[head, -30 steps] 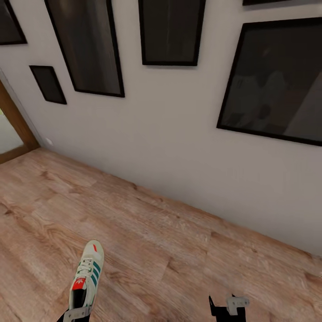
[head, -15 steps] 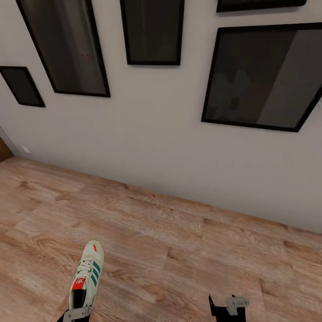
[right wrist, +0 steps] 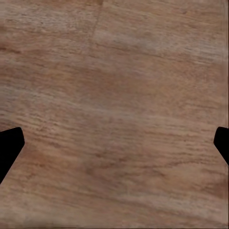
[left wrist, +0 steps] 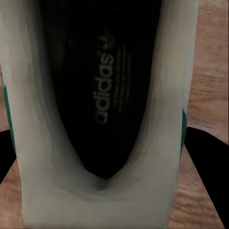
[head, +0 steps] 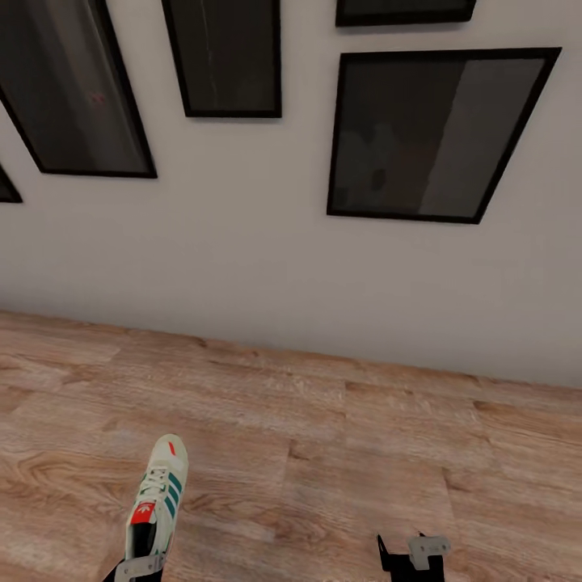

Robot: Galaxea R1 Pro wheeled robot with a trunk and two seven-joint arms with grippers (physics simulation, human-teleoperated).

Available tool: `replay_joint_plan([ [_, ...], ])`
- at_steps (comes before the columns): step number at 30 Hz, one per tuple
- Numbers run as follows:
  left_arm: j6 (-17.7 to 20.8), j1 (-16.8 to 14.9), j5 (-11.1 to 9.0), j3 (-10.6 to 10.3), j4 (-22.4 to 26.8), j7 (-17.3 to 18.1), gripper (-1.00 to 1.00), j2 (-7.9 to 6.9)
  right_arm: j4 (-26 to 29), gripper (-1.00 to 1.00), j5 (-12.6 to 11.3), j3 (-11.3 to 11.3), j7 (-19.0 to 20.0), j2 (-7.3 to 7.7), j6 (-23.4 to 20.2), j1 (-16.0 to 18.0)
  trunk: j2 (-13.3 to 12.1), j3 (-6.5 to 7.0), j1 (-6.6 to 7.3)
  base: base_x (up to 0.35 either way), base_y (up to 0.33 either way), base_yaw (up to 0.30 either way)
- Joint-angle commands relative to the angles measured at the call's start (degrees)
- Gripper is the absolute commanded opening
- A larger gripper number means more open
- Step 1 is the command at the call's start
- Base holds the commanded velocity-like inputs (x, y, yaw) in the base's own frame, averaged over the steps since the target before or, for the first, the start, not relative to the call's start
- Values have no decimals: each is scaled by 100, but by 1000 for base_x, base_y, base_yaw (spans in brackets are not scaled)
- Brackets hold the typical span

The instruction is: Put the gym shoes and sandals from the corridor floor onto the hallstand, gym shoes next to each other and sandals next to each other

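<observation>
One gym shoe (head: pixel 158 501), white with green stripes and a red-orange tongue label, hangs toe-forward at the lower left of the head view, above the corridor floor (head: pixel 323 453). My left gripper (head: pixel 137 567) is shut on its heel end. In the left wrist view the shoe's dark insole (left wrist: pixel 100 95) fills the gap between the black fingers (left wrist: pixel 206 167). My right gripper (head: pixel 412 554) is at the bottom right, open and empty; the right wrist view shows its fingertips (right wrist: pixel 9 148) wide apart over bare wood planks (right wrist: pixel 114 95). The other gym shoe, the sandals and the hallstand are out of view.
A pale wall (head: pixel 242 267) stands straight ahead, meeting the floor along a line across the middle of the head view. Several dark framed pictures (head: pixel 432 133) hang on it. Wood-plank floor stretches between me and the wall.
The camera has swung to the right: the wall pictures slid left and the door frame at the left left the view. The shoe and both grippers kept their places in the picture.
</observation>
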State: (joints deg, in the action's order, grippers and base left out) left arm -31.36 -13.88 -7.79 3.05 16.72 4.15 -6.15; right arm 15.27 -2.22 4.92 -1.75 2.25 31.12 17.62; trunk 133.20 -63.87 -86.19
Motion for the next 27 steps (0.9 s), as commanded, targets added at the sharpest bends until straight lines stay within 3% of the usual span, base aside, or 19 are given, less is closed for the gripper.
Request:
replay_joint_plan([
  [1, -11, -1, -40, 17, 0, 43, -100, 4, -9, 100, -24, 44, -18, 4, 17, 5, 2, -4, 1, -1, 3, -300],
  [27, -11, -1, -38, 12, -2, 42, -100, 8, -11, 100, -24, 44, -18, 4, 17, 5, 2, -4, 1, 0, 0, -300],
])
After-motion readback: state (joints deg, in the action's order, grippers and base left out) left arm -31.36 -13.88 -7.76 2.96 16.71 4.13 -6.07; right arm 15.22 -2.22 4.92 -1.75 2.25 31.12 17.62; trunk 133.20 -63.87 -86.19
